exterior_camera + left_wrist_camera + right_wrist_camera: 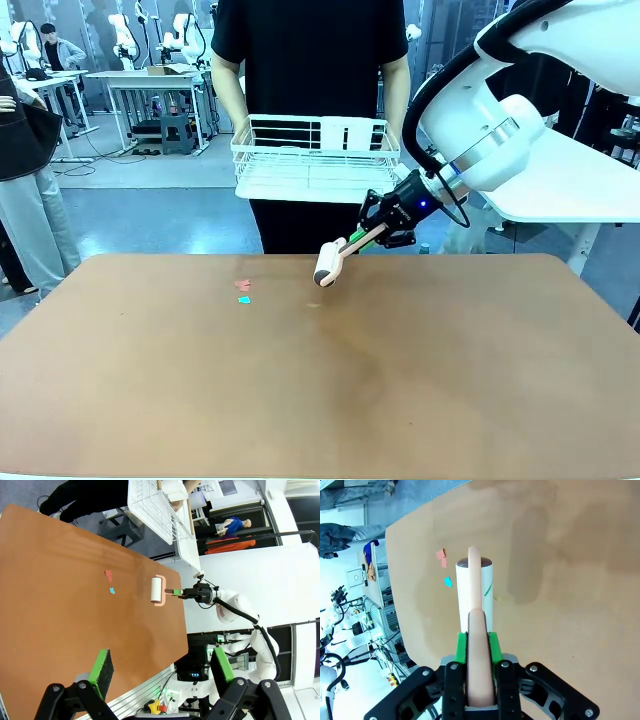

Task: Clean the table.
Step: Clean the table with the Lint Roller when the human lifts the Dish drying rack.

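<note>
The table (pixel 300 400) has a reddish-brown top; in the left wrist view the table (pixel 50 605) runs up the picture's left side. A pink scrap (pixel 242 286) and a cyan scrap (pixel 243 300) lie near its far edge, left of centre. My right gripper (pixel 385 232) is shut on the pale pink handle of a lint roller (pixel 328 265), whose white roll hangs just above the top, right of the scraps. In the right wrist view the right gripper (pixel 477 642) clamps the handle, with the lint roller (pixel 475 587) beside the cyan scrap (pixel 448 582). My left gripper (pixel 162 670) is open, holding nothing.
A person (pixel 310 60) stands at the far side holding a white wire rack (pixel 315 160) over the table's far edge. White-topped tables and other people are farther back. The near and middle parts of the top are bare.
</note>
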Tool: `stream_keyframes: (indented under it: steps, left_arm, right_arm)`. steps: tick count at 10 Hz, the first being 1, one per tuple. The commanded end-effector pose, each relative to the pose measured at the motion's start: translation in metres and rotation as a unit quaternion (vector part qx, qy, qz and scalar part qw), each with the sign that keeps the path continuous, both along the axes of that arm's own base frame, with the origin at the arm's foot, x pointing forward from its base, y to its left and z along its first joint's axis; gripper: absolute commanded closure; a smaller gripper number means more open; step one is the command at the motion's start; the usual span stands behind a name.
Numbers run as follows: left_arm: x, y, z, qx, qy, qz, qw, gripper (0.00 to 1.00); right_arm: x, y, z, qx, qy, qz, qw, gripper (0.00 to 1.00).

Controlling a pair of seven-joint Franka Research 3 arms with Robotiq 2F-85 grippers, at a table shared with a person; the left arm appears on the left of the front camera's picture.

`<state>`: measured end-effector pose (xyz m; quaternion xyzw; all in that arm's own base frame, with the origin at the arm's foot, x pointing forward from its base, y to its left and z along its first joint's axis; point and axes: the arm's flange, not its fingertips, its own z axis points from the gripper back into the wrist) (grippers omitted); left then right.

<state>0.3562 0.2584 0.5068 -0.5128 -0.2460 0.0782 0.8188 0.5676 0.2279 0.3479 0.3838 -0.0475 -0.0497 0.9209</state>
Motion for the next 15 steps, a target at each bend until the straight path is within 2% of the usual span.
stream_keyframes:
  steps: [1, 2, 3, 4, 5, 9, 11, 15]
  left_arm:
    - [-0.002, 0.001, 0.002, -0.004, -0.006, 0.0, 1.0, 0.0]
    - [-0.002, 0.001, 0.002, -0.004, -0.006, 0.0, 1.0, 0.0]
    - [-0.002, 0.001, 0.002, -0.004, -0.006, 0.0, 1.0, 0.0]
    - [-0.002, 0.001, 0.002, -0.004, -0.006, 0.0, 1.0, 0.0]
    - [-0.002, 0.001, 0.002, -0.004, -0.006, 0.0, 1.0, 0.0]
    - [-0.002, 0.001, 0.002, -0.004, -0.006, 0.0, 1.0, 0.0]
    - [-0.002, 0.001, 0.002, -0.004, -0.006, 0.0, 1.0, 0.0]
    - [-0.002, 0.001, 0.002, -0.004, -0.006, 0.0, 1.0, 0.0]
  right_arm:
    - [-0.001, 0.004, 0.0, 0.0, 0.0, 0.002, 1.0, 0.79]
    - [0.0, 0.0, 0.0, 0.0, 0.0, 0.0, 1.0, 0.79]
    - [0.011, 0.016, -0.011, 0.033, -0.023, 0.013, 0.999, 0.79]
    - [0.014, 0.029, -0.015, 0.029, -0.022, 0.028, 0.999, 0.79]
    - [0.018, 0.038, -0.02, 0.031, -0.015, 0.019, 0.999, 0.79]
    - [0.033, 0.071, -0.043, 0.02, 0.022, 0.058, 0.998, 0.79]
    - [0.041, 0.08, -0.055, 0.031, 0.041, 0.051, 0.997, 0.79]
    - [0.055, 0.091, -0.091, 0.025, 0.071, 0.061, 0.995, 0.79]
